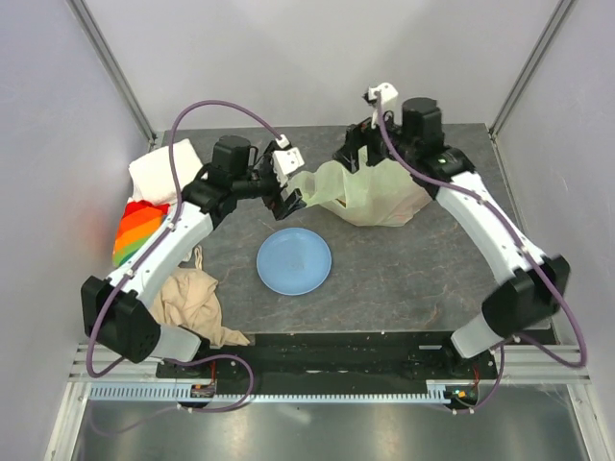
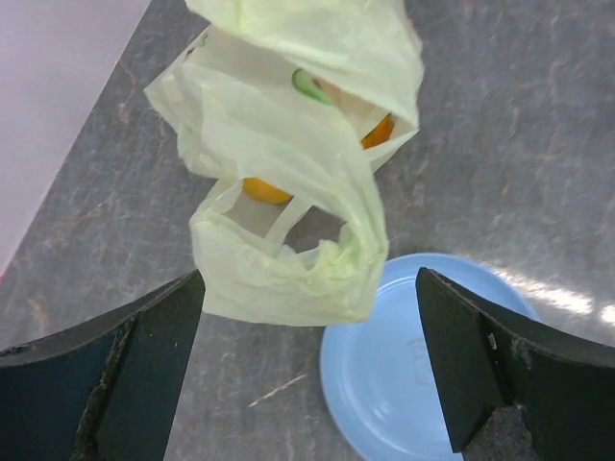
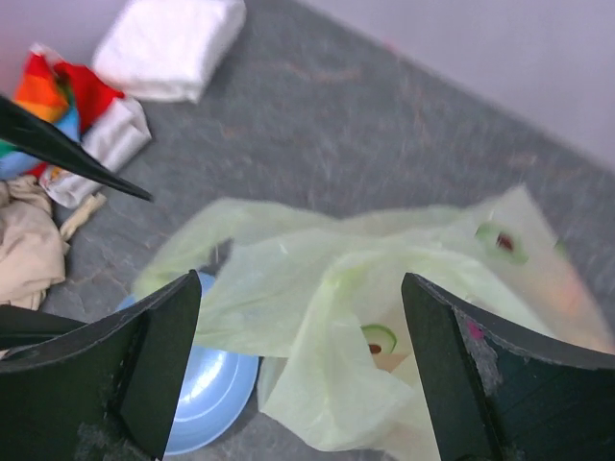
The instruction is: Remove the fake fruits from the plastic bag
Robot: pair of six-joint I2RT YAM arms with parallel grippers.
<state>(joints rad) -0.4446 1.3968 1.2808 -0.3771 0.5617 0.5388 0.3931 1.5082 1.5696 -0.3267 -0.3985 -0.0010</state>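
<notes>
Near the table's far edge, the bag, fruits inside, is being flanked by the left gripper and right gripper, both spread wide, empty.

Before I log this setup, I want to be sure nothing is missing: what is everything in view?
plastic bag: one, pale yellow-green, far middle of table
fake fruits: count hidden, orange patches showing, inside the bag
plate: one, light blue, middle, just nearer than the bag
white cloth: one, white, folded, far left
striped cloth: one, rainbow, left edge
beige cloth: one, beige, crumpled, near left
table: one, dark grey
left gripper: one, black, open, over the bag's handle end
right gripper: one, black, open, above the bag
</notes>
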